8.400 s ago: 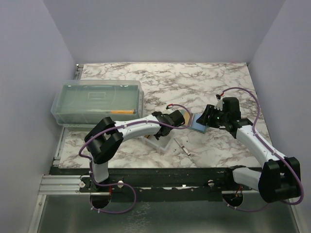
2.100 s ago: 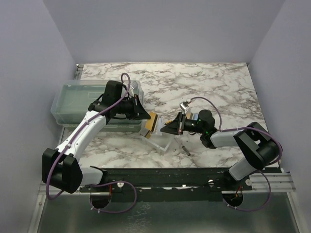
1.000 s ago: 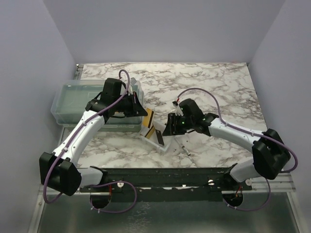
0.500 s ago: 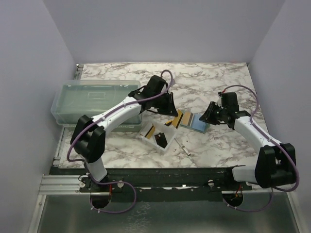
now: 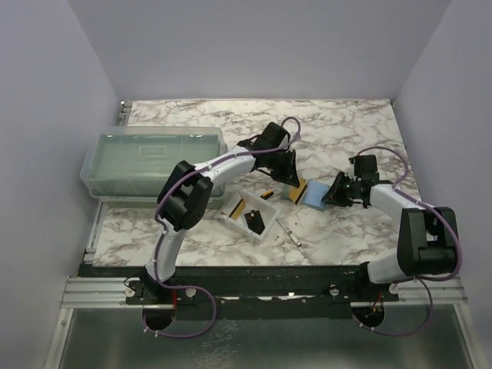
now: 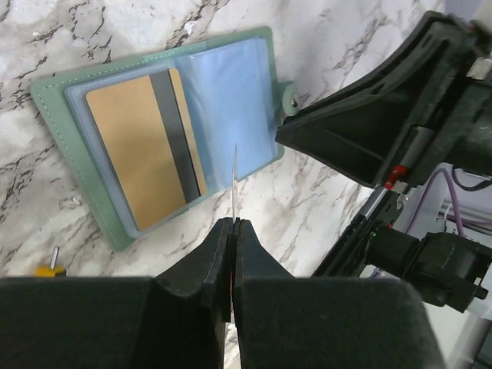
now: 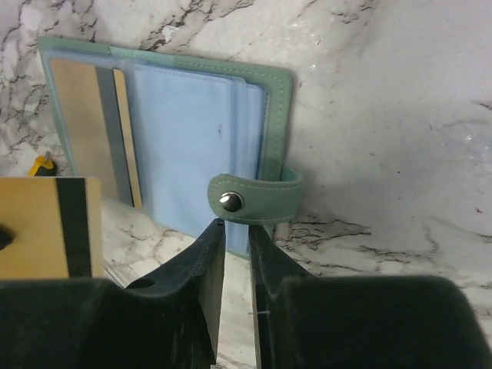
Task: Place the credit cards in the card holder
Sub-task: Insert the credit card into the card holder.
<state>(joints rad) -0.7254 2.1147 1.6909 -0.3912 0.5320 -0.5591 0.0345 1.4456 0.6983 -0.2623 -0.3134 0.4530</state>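
The card holder (image 5: 315,197) lies open on the marble, sage green with pale blue pockets (image 7: 181,131). One gold credit card (image 6: 142,157) sits in its left pocket. My left gripper (image 6: 234,221) is shut on another gold credit card (image 5: 296,190), seen edge-on (image 6: 234,181) just above the holder's middle fold. My right gripper (image 7: 237,224) is at the holder's right edge, its tips right under the snap strap (image 7: 254,198). Its jaws stand a narrow gap apart with nothing between them. In the clear tray (image 5: 231,217) lie a gold card (image 5: 240,206) and a black card (image 5: 255,223).
A large translucent lidded box (image 5: 150,160) stands at the back left. A small metal pin (image 5: 291,234) lies near the front of the table, right of the tray. A small yellow piece (image 5: 267,194) lies beside the holder's left edge.
My left gripper has carried the gold card to the right, from beside the tray to over the open holder. My right gripper has moved to the holder's right edge and its jaws have narrowed.
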